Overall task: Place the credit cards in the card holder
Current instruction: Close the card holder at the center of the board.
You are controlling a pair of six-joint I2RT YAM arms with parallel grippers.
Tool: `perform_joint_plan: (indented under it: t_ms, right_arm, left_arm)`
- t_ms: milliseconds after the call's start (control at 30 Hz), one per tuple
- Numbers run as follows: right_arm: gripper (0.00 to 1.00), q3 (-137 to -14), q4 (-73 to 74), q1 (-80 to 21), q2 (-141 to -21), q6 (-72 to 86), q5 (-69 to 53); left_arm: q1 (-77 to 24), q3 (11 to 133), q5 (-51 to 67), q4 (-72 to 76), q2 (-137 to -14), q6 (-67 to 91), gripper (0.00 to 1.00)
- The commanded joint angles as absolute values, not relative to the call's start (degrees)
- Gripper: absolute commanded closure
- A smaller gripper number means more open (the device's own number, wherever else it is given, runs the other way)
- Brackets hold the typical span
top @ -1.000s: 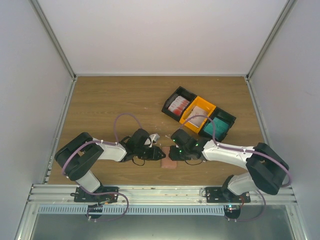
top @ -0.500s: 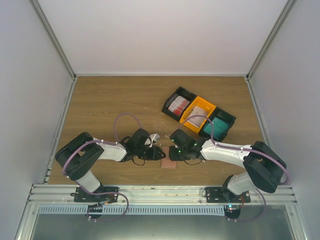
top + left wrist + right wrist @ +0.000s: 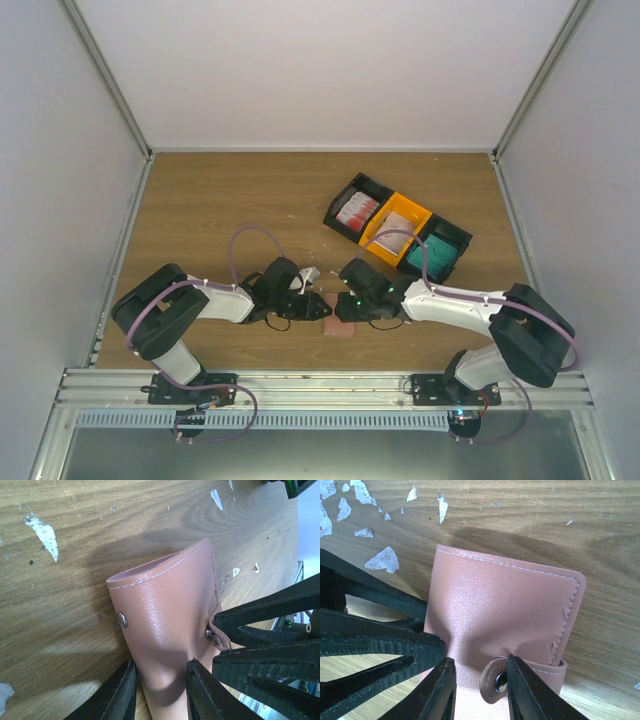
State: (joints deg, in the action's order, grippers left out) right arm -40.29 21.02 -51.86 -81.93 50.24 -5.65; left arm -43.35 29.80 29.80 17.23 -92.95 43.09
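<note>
The salmon-brown card holder (image 3: 338,323) lies folded shut on the wooden table between my two arms. In the left wrist view the card holder (image 3: 165,610) sits between my left gripper's (image 3: 160,692) fingers, which stand part open over its near end. In the right wrist view my right gripper (image 3: 477,692) reaches part open over the card holder (image 3: 505,605) from the opposite side, one finger against the snap tab (image 3: 495,680). The two grippers (image 3: 318,306) (image 3: 347,306) almost touch. The credit cards lie in bins: red-and-white (image 3: 357,211), whitish-pink (image 3: 397,228), teal (image 3: 432,254).
A row of three bins, black (image 3: 345,193), orange (image 3: 417,212) and black (image 3: 459,236), stands at the back right. Small white scraps (image 3: 42,532) (image 3: 382,559) dot the wood near the holder. White walls enclose the table on three sides.
My right gripper has opened slightly. The left arm and the holder have hardly moved.
</note>
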Motion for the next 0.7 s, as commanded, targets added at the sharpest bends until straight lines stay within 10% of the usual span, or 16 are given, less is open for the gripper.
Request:
perform_joint_plan:
  t_ms: [0, 667]
  right_arm:
    - [0.69, -40.9, 22.4, -52.2, -80.1, 50.5, -3.0]
    - [0.86, -37.7, 23.1, -52.2, -75.4, 55.6, -0.2]
  left_arm:
    - [-43.9, 29.4, 28.3, 14.0, -95.3, 42.7, 0.69]
    - [-43.9, 29.4, 28.2, 14.0, -95.4, 42.8, 0.69]
